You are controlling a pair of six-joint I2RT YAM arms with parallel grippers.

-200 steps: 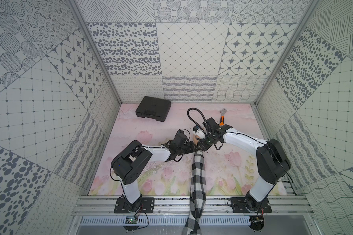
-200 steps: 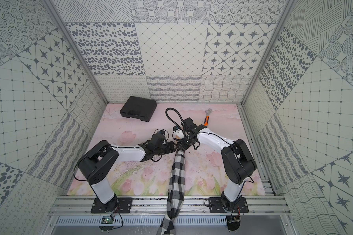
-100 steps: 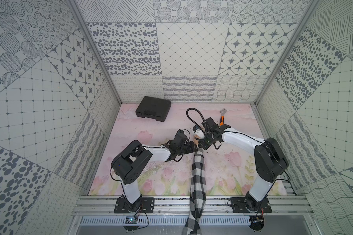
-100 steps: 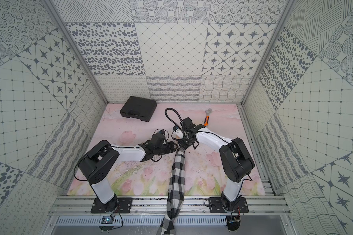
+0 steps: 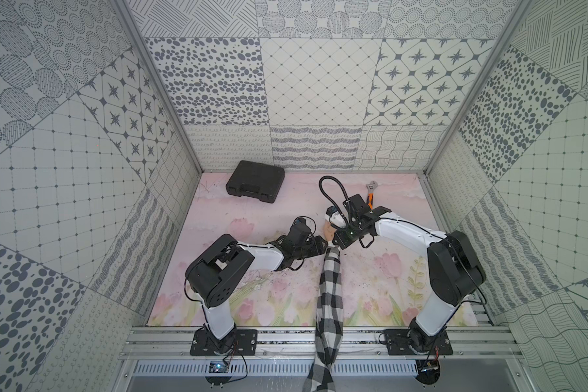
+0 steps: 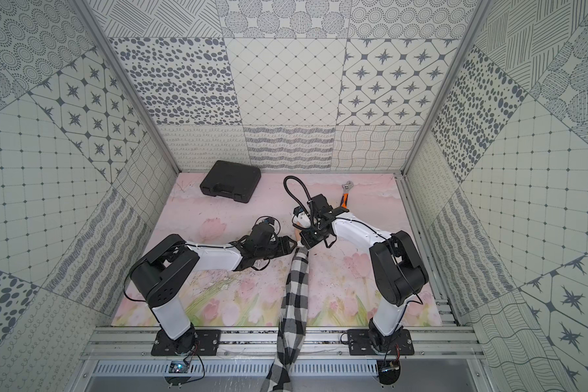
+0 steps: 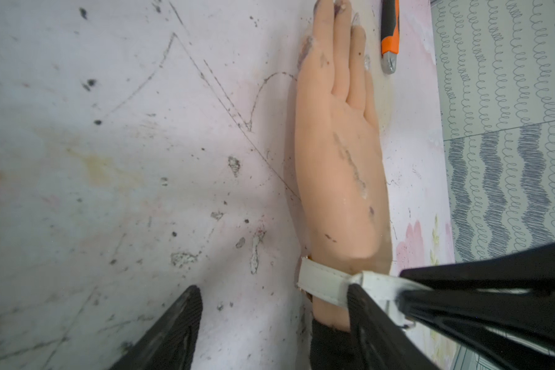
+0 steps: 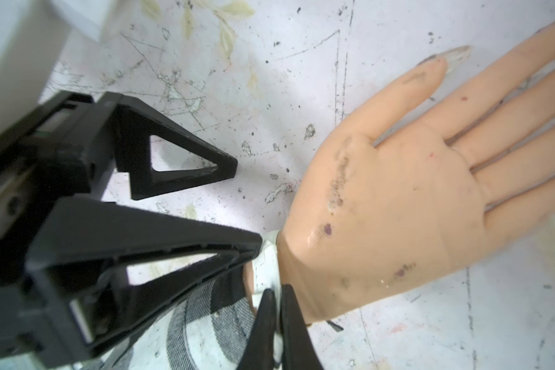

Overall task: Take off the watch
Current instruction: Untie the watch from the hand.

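Your watch (image 7: pixel 324 283): pale cream strap with stitched edges, wrapped round wrist of mannequin hand (image 7: pixel 337 166), between heel of hand and checked sleeve (image 8: pixel 205 304). Not yet off wrist. You get only a sliver of gold tone at strap edge; case itself is hidden. One strap end lifts away from wrist, pinched between closed fingers of right gripper (image 8: pixel 279 293). Hand lies on surface (image 7: pixel 141 160). In both top views watch is too small for you to make out.

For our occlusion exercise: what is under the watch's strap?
The wrist of the mannequin hand, skin showing either side of the watch strap. The right gripper pinches the strap's end. Skin directly beneath is covered; the checked sleeve hides the forearm.
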